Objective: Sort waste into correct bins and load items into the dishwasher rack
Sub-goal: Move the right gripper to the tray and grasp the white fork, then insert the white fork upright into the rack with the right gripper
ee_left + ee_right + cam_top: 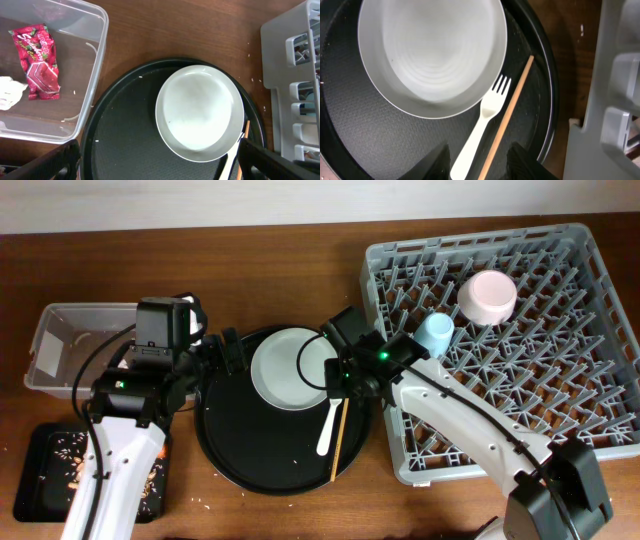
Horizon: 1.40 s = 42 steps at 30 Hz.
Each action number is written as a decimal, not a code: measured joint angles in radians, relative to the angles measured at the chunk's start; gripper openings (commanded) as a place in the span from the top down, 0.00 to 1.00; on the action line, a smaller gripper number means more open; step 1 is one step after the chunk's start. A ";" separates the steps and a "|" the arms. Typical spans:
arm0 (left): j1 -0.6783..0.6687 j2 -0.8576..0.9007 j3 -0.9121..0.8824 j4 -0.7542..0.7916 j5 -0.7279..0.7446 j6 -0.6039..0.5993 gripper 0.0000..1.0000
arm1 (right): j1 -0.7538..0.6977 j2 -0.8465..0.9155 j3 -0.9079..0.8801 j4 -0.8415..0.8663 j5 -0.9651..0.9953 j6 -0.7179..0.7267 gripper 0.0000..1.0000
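Overhead, the dishwasher rack fills the right of the counter; a pinkish-white bowl sits toward its far side and a light blue cup just left of and nearer than the bowl, close to the rack's left wall. The round black tray lies in the middle; it carries the pale plate on its far half, the white fork with its tines at the plate's near-right rim, and the chopstick just right of the fork, almost parallel. The clear tub stands far left; the left wrist view shows a red wrapper and a crumpled napkin inside it. The shallow black tray lies near left, speckled with brownish scraps.

The round tray's right rim runs just beside the rack's wall; a strip of bare wood separates its left rim from the tub; bare counter lies beyond its far rim.

The left tool hangs at the tray's far-left edge, spread wide and released; the right tool hovers with jaws parted, straddling the fork handle and chopstick, visibly gripping neither.
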 measured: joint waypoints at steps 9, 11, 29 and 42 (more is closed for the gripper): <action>0.000 0.000 0.000 0.000 0.000 0.000 0.01 | 0.131 0.132 0.000 -0.010 0.008 0.233 0.68; 0.000 0.000 0.000 0.000 0.000 0.000 0.01 | 0.131 0.159 -0.001 -0.007 0.011 0.293 0.72; 0.000 0.000 0.000 0.000 0.000 0.000 0.01 | 0.137 0.278 -0.051 0.076 0.085 0.386 0.94; 0.000 0.000 0.000 -0.003 0.000 0.000 0.01 | 0.136 0.288 0.180 -0.193 0.058 0.324 0.96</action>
